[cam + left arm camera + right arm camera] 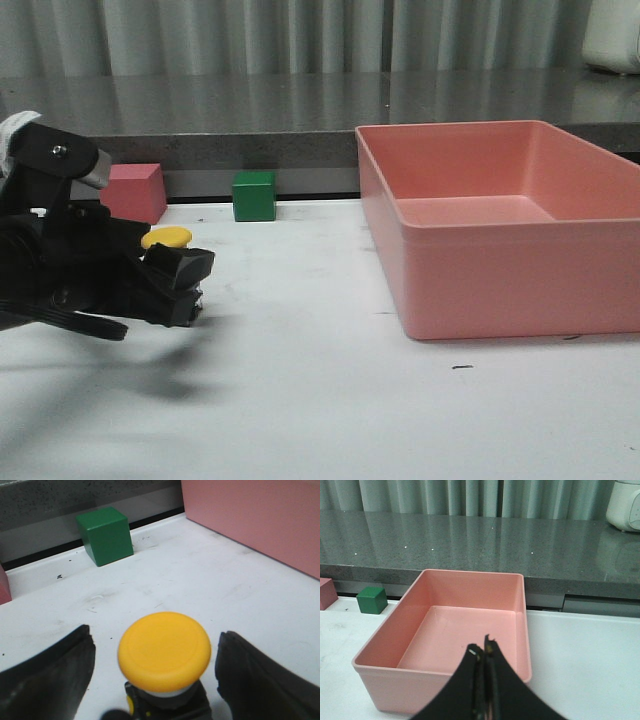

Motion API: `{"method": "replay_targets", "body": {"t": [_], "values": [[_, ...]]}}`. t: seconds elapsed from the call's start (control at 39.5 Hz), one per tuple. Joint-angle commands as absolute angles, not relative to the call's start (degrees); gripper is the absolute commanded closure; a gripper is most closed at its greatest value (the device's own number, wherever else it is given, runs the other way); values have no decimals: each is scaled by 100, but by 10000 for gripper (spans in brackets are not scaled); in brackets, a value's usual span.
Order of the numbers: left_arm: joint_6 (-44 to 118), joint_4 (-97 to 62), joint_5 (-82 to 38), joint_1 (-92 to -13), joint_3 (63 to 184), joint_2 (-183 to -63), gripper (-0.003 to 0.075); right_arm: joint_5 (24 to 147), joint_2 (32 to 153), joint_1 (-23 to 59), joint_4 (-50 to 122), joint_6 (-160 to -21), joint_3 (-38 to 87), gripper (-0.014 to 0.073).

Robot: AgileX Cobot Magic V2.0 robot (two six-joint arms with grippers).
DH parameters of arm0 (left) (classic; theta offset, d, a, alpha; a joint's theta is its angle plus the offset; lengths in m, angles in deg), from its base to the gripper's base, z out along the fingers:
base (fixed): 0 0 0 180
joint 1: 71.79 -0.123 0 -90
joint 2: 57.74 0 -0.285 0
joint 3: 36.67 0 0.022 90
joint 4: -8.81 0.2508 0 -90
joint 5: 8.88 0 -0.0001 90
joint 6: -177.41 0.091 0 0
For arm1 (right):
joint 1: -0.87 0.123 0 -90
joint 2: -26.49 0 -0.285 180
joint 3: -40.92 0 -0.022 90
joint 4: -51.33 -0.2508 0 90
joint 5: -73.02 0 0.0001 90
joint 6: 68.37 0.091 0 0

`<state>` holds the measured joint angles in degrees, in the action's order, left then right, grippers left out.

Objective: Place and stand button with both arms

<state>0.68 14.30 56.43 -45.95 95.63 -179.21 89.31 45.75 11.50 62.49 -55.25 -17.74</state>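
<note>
The button (164, 652) has a yellow-orange cap, a white collar and a black body. It stands cap up on the white table between the fingers of my left gripper (156, 639). The jaws are open, with a gap of table showing on each side of the cap. In the front view only the cap (166, 237) shows, behind my left gripper (187, 283) at the left of the table. My right gripper (484, 651) is shut and empty, held up in front of the pink bin (380, 660). It is out of the front view.
The pink bin (480, 290) fills the right side of the table. A green cube (254, 196) and a pink block (135, 191) stand at the table's back edge, behind the button. A grey counter runs behind the table.
</note>
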Motion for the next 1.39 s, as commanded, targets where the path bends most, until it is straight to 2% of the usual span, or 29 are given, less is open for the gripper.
{"method": "replay_targets", "body": {"t": [0.0,0.13,0.38,0.56,0.81,0.91,1.01,1.27,1.34,1.37], "values": [[61,1368,6251,-4596,9615,-17696,202,8452,4634,1137,6358,-5573,-1623,664],[61,1377,5768,-4596,9615,-17308,202,8452,4634,1137,6358,-5573,-1623,664],[-392,1626,3323,-4574,9746,-15496,206,8452,4634,1137,6358,-5573,-1623,664],[-932,1626,2127,-4574,9754,-14243,206,8452,4634,1137,6358,-5573,-1623,664],[-994,1533,-888,-4574,10051,-12378,221,8452,4634,1137,6358,-5573,-1623,664],[-994,1437,-1784,-4574,10249,-11657,290,8452,4634,1137,6358,-5573,-1623,664],[-994,1437,-2321,-4574,10312,-10953,400,8452,4634,1137,6358,-5573,-1623,664],[-994,1437,-2506,-4574,10312,-9472,676,8452,4634,1137,6358,-5573,-1623,664],[-994,1437,-2555,-4574,10312,-9184,741,8452,4634,1137,6358,-5573,-1623,664],[-994,1437,-2587,-4574,10312,-9128,741,8452,4634,1137,6358,-5573,-1623,664]]}}
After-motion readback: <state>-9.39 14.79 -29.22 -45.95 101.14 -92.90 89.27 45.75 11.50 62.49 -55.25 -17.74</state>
